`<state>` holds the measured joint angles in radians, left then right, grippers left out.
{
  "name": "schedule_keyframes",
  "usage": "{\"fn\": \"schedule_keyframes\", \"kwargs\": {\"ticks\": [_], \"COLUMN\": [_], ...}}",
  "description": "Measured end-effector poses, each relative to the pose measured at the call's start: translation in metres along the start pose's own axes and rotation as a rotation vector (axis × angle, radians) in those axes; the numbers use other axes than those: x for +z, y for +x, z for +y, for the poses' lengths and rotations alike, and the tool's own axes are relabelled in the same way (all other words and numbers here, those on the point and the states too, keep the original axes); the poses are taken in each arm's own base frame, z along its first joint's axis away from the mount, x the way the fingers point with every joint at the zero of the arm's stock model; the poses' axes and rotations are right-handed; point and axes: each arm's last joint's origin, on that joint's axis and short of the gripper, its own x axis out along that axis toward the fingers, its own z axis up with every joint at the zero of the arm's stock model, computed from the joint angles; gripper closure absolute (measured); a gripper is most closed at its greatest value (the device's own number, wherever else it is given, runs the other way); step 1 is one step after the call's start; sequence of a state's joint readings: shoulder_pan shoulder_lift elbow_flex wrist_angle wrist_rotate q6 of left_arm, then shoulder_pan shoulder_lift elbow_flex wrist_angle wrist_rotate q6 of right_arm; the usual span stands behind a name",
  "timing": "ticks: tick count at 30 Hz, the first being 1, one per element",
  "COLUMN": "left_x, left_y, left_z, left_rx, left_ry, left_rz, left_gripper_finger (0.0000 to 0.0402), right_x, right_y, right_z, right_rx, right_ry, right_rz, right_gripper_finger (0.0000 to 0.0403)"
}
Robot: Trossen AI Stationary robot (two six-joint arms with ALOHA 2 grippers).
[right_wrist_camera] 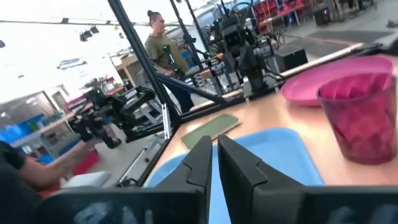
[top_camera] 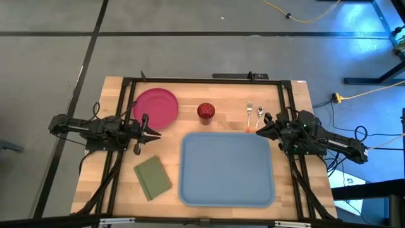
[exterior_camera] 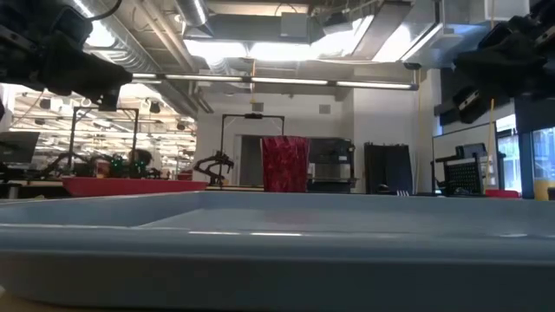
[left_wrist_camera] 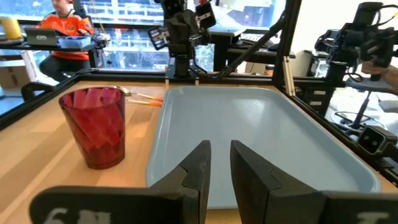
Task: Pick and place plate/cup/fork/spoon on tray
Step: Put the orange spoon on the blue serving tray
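The magenta plate [top_camera: 155,106] lies flat at the table's far left, and the dark-red cup [top_camera: 205,111] stands upright to its right. The fork [top_camera: 250,111] and the spoon [top_camera: 259,114] lie side by side farther right, orange ends toward the tray. The light-blue tray [top_camera: 226,169] lies bare at the near middle. My left gripper [top_camera: 157,133] hovers part open and empty between plate and tray, and in its wrist view [left_wrist_camera: 219,168] it points over the tray past the cup [left_wrist_camera: 94,127]. My right gripper [top_camera: 257,130] hovers shut and empty just near of the spoon and fork. Its wrist view [right_wrist_camera: 213,165] looks past the cup [right_wrist_camera: 360,121] toward the plate [right_wrist_camera: 336,78].
An olive-green square [top_camera: 152,177] lies left of the tray near the front edge. A black frame [top_camera: 202,80] runs around the table top. People show in the room beyond the table [right_wrist_camera: 163,50].
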<state>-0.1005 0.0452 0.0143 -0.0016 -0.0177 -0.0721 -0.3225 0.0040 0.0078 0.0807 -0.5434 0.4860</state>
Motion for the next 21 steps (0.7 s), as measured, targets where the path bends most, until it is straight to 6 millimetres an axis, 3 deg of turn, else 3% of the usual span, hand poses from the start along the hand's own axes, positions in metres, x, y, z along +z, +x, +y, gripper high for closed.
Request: {"fn": "schedule_keyframes", "kwargs": {"ticks": [11, 14, 18, 21], "left_x": [0.020, 0.026, 0.028, 0.028], "left_y": [-0.003, -0.004, -0.005, -0.005], "left_z": [0.004, 0.005, 0.005, 0.006], "left_rx": [0.186, 0.231, 0.244, 0.244], "left_ry": [-0.006, -0.013, 0.015, 0.016], "left_rz": [-0.221, -0.281, -0.301, -0.296], "left_gripper_finger": [0.0347, 0.0347, 0.0347, 0.0347], "right_x": [0.007, 0.018, 0.041, 0.062], "right_y": [0.002, 0.002, -0.005, -0.011], "right_z": [0.007, 0.017, 0.033, 0.047], "right_rx": [-0.026, 0.007, 0.009, 0.029], "right_ry": [0.028, -0.062, -0.237, -0.397], "right_rz": [-0.118, -0.269, -0.597, -0.720], "right_gripper_finger": [0.0370, 0.0370, 0.0370, 0.0370]}}
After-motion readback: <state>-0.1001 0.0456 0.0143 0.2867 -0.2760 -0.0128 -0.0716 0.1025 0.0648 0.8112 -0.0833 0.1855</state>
